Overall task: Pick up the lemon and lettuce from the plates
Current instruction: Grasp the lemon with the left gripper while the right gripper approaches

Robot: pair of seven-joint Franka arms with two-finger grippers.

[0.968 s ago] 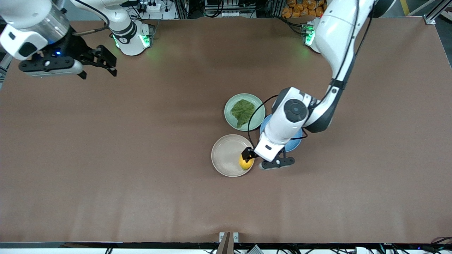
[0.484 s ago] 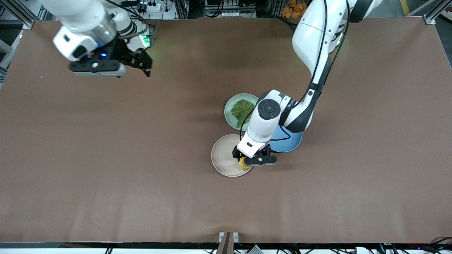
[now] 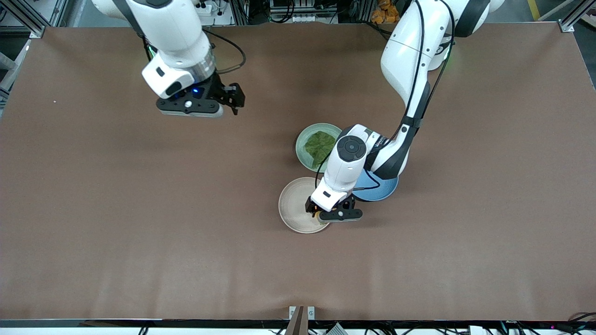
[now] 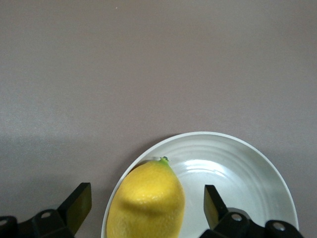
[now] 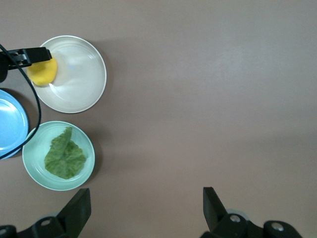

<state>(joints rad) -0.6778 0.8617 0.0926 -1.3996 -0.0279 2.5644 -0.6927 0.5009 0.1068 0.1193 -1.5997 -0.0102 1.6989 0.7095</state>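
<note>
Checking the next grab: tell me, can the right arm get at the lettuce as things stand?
Probably yes: the lettuce lies uncovered on the mint plate, and the open right gripper hangs over bare table; the left gripper straddles the lemon.

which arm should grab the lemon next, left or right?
Left. The left gripper is open with its fingers either side of the small oval yellow lemon on the round beige plate. The right gripper hangs open over bare table, well away from it.

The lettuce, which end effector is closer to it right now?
Left. The left end effector is down at the lemon on the beige plate, beside the lettuce. The right end effector is up over bare table toward the right arm's end.
</note>
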